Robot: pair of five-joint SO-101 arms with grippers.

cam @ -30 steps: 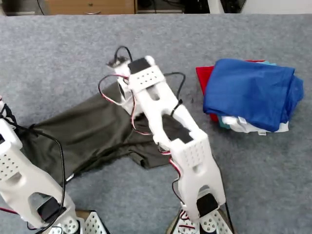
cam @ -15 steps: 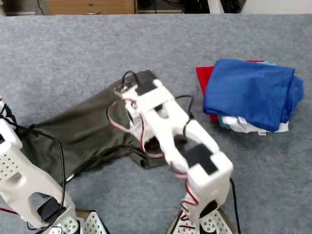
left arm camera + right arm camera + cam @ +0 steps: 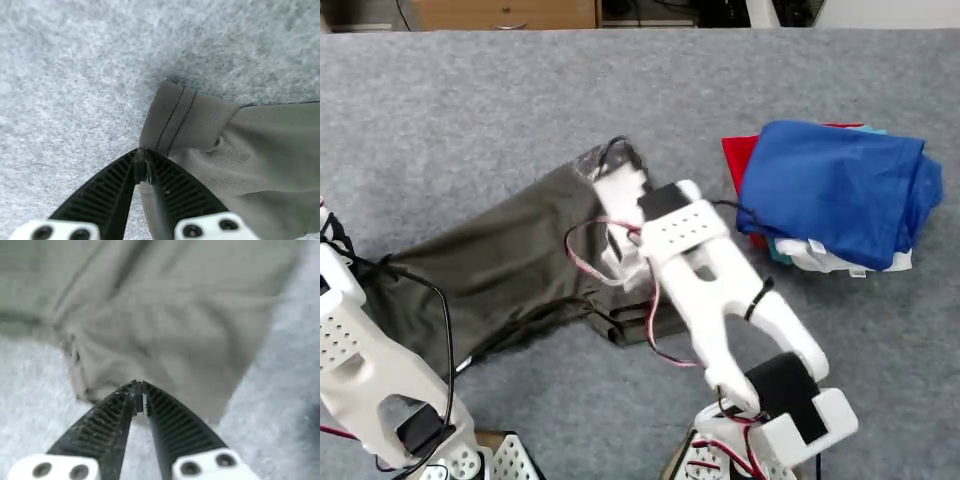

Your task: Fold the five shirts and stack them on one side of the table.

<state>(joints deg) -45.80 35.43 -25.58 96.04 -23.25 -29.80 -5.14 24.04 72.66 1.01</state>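
Olive shirt (image 3: 490, 262): on the grey table (image 3: 460, 110), left of centre, well apart from the stack of folded shirts (image 3: 835, 190) on the right; left gripper (image 3: 142, 167) clenched on a stitched hem corner, right gripper (image 3: 140, 396) shut above the right end. Risk, as judged: the left pinch is thin, so it may slip if the arm pulls, and uneven lifting would bunch the cloth. Long axis diagonal, running from near-left toward far centre.
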